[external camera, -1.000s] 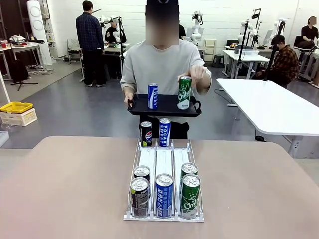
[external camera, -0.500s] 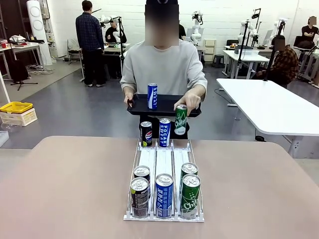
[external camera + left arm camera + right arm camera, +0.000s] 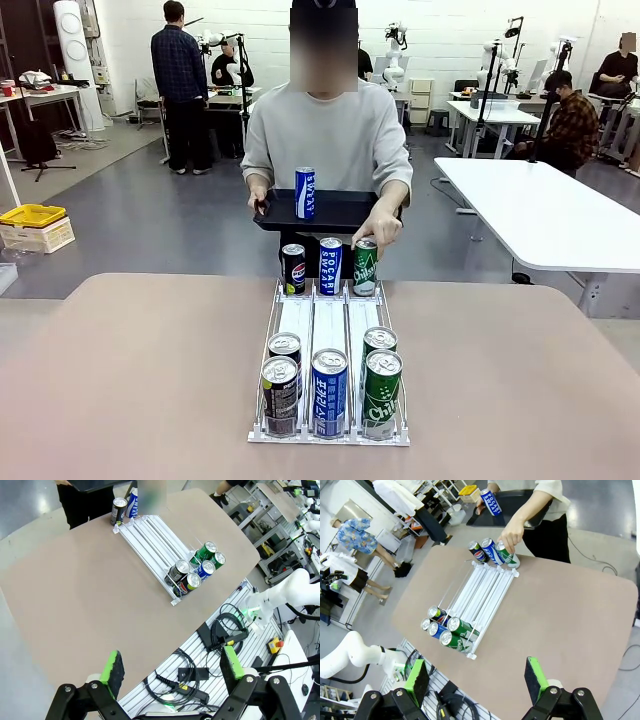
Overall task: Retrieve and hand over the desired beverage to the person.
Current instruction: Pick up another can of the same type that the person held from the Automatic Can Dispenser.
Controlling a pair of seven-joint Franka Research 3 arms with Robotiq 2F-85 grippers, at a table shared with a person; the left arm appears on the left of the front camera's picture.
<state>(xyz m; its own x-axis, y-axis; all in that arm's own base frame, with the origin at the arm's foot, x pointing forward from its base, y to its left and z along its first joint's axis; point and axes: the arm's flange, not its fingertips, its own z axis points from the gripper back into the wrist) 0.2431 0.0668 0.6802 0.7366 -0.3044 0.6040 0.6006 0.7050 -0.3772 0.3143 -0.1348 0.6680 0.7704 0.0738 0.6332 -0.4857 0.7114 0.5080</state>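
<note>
Cans (image 3: 329, 390) stand at the rack's (image 3: 328, 315) near end, well apart from my fingers. Three more stand at its far end, where the person's hand (image 3: 372, 232) grips the green can (image 3: 365, 267). My left gripper (image 3: 172, 662) and right gripper (image 3: 476, 672) both hang wide open, holding nothing, above the table (image 3: 130, 380). Broad tabletop lies either side of the rack.

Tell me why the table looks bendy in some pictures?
Left wrist and right wrist views: a wide-angle lens bows the edges of the table. Front view: its far edge runs straight, and the near blue can looks sharp under soft, even light.
</note>
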